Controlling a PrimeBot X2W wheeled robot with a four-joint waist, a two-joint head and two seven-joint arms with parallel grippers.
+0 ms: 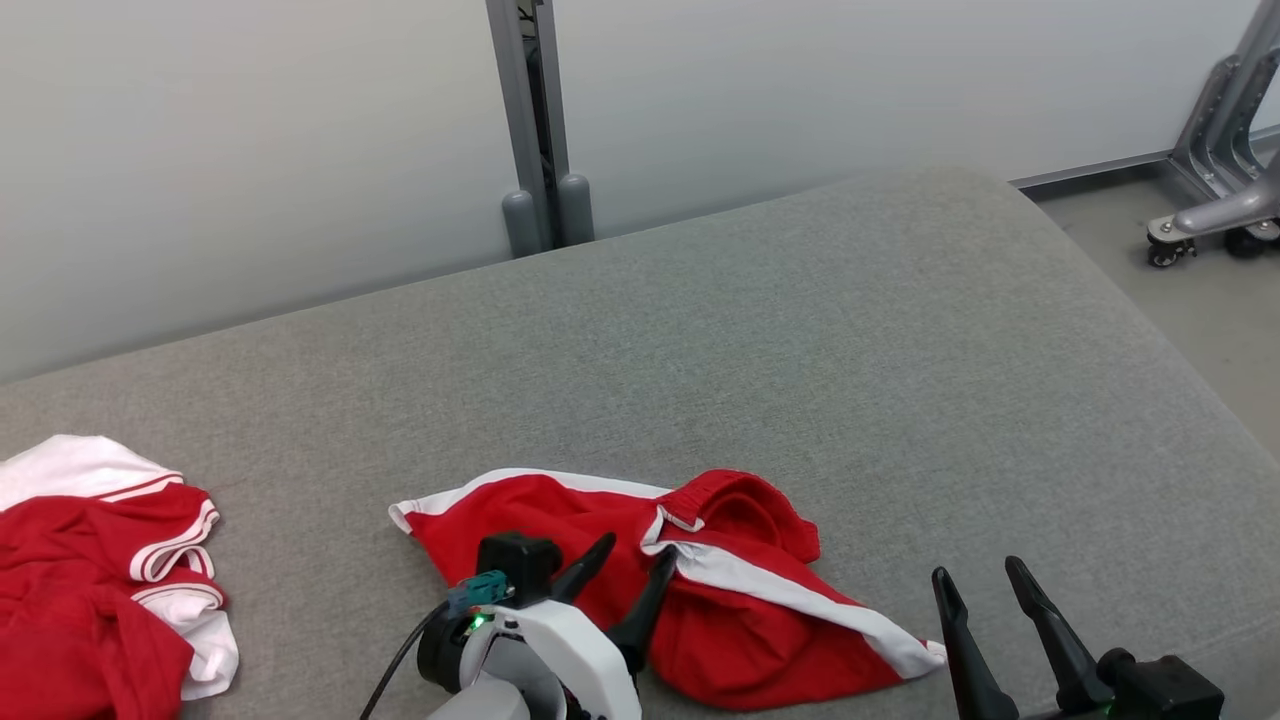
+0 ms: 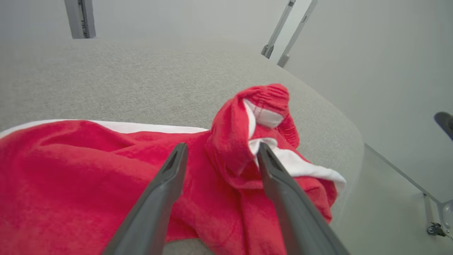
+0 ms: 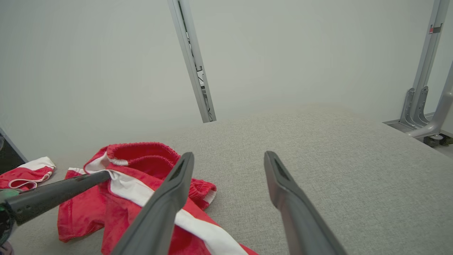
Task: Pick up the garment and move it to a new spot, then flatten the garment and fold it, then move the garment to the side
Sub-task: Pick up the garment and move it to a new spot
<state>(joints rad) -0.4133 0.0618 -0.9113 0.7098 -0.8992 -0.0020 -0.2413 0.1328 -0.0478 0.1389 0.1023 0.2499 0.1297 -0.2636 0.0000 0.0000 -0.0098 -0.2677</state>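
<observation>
Locate the garment (image 1: 720,640), red with white side stripes, crumpled at the front edge of the grey surface (image 1: 800,350), about midway along that edge. Note the gathered waistband raised toward the far edge and a white-trimmed hem spread toward the left edge. Observe the left gripper (image 1: 638,548) over the middle of the garment (image 2: 70,170): jaws wide apart, nothing clamped. In the left wrist view, see the left gripper (image 2: 222,145) astride a raised fold; contact with the cloth not determinable. Observe the right gripper (image 1: 978,570) near the front edge, just beside the garment's right end: jaws wide apart, empty. Note a second garment (image 1: 90,580), red and white, at the front left corner, well apart from the first.
</observation>
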